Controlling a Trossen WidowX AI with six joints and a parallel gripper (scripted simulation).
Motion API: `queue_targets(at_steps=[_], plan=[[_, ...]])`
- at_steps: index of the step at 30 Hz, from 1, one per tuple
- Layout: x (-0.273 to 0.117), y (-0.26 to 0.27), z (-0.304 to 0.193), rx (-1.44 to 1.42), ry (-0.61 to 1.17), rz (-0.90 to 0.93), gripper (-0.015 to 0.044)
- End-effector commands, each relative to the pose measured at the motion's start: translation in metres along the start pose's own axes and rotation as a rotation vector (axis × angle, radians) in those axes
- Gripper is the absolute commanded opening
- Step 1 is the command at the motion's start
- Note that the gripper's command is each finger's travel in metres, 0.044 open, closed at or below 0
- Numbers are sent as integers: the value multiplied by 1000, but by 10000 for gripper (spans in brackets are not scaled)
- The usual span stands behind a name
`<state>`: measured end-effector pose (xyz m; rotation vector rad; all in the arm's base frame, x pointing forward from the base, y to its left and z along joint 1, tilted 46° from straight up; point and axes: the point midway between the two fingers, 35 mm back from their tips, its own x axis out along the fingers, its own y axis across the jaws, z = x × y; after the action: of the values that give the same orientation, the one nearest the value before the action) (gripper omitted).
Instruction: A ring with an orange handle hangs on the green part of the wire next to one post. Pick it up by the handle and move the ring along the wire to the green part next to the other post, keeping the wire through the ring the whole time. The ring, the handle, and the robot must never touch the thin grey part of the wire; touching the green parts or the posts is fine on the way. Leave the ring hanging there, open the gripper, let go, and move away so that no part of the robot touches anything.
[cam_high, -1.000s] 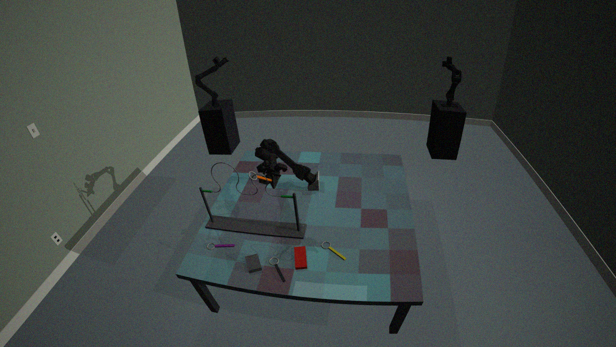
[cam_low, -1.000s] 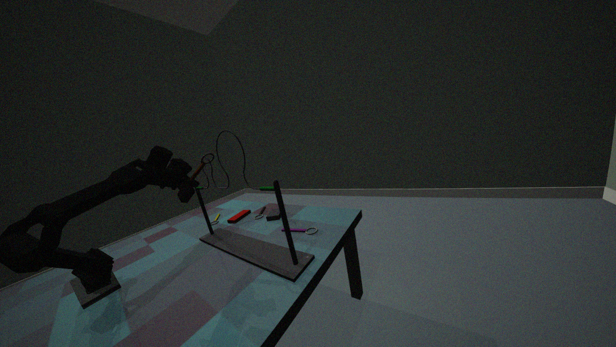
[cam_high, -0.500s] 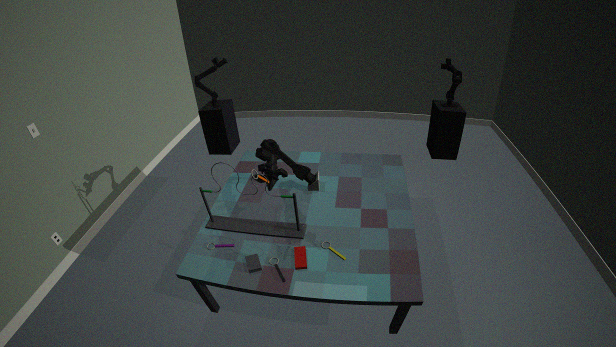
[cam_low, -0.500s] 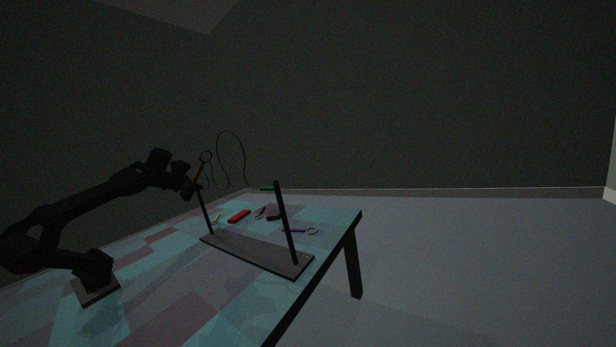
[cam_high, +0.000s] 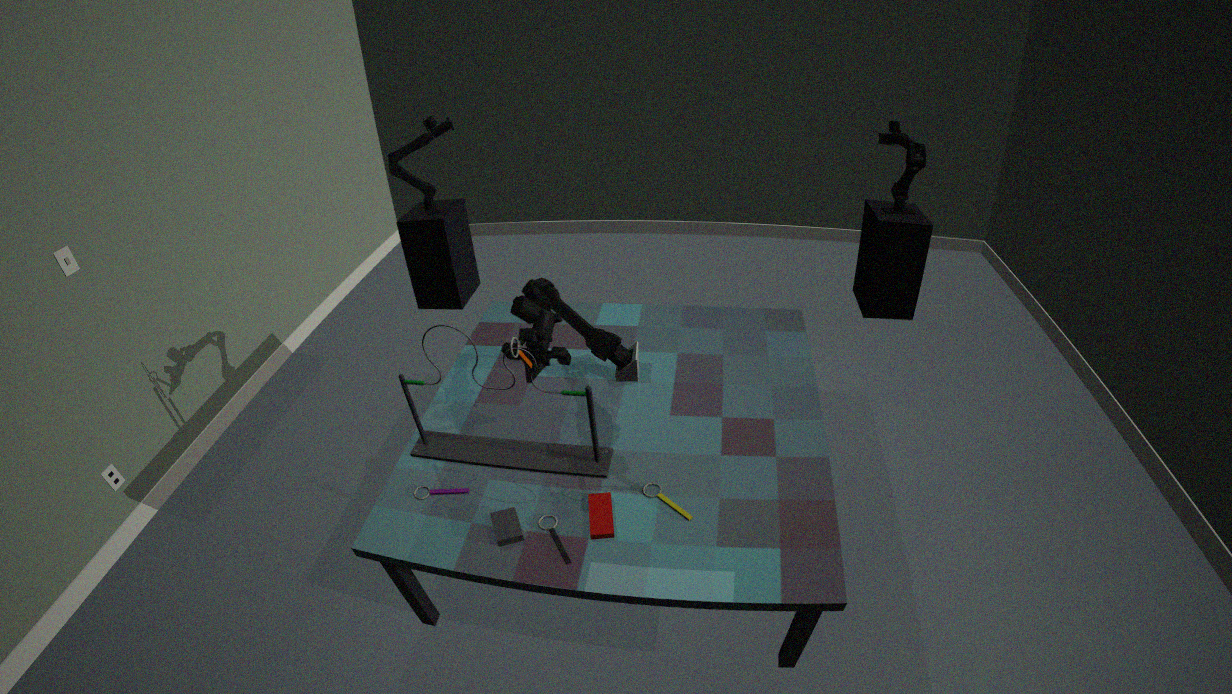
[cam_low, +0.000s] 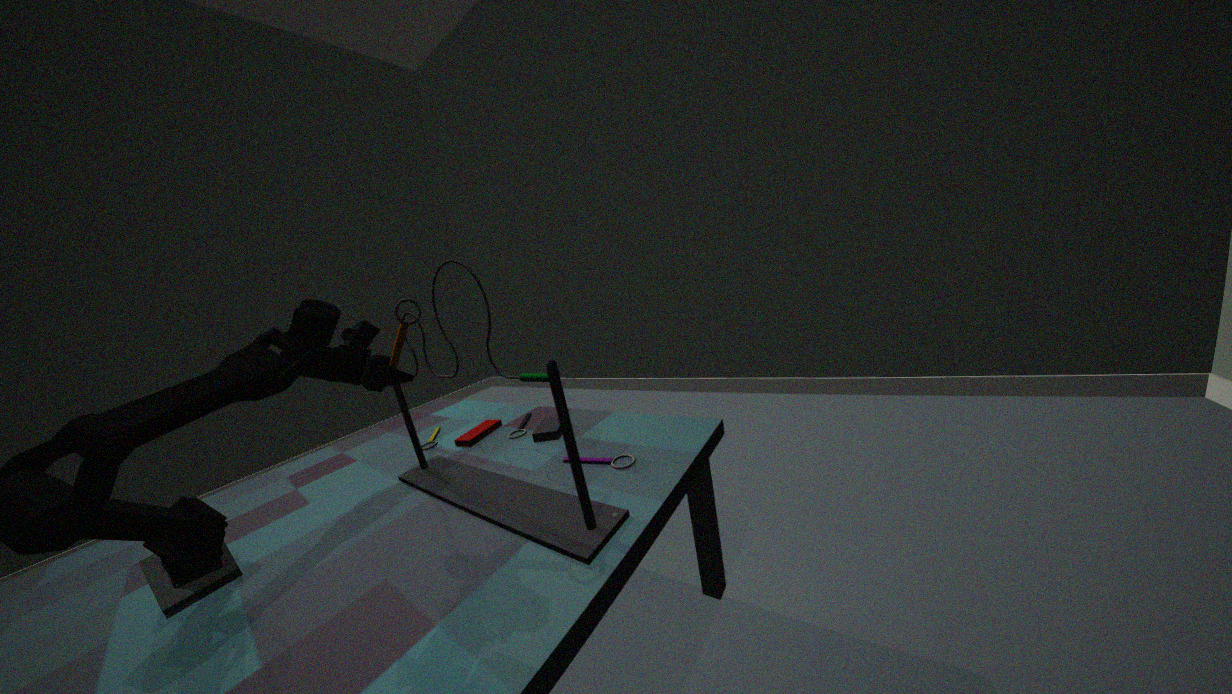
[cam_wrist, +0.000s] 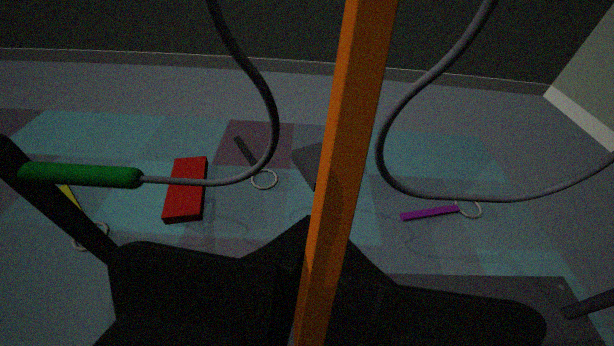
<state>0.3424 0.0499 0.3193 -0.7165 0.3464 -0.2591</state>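
Exterior view: gripper (cam_high: 531, 372) (cam_low: 411, 376) pinching the orange handle (cam_high: 525, 357) (cam_low: 398, 345) (cam_wrist: 348, 165), its long axis running steeply up to the ring (cam_high: 511, 347) (cam_low: 407, 311). Ring sitting at the grey wire (cam_high: 475, 352) (cam_low: 489, 320) (cam_wrist: 272, 115) between the posts, apparently encircling it; clearance staying unreadable.

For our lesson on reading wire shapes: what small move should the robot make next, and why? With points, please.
Probably ease the ring (cam_high: 518, 354) (cam_low: 397, 317) gently along the wire: the gripper (cam_high: 531, 370) (cam_low: 405, 375) (cam_wrist: 316, 225) grips the orange handle (cam_high: 525, 357) (cam_low: 398, 346) (cam_wrist: 347, 130), and the ring is up on a thin grey bend, away from both green parts.
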Motion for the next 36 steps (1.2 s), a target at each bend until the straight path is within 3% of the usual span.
queue_targets(at_steps=[1,36], plan=[[1,-5,-2,-74,-3,-40,-150],[-6,-58,22,-792,-96,-439,-150]])
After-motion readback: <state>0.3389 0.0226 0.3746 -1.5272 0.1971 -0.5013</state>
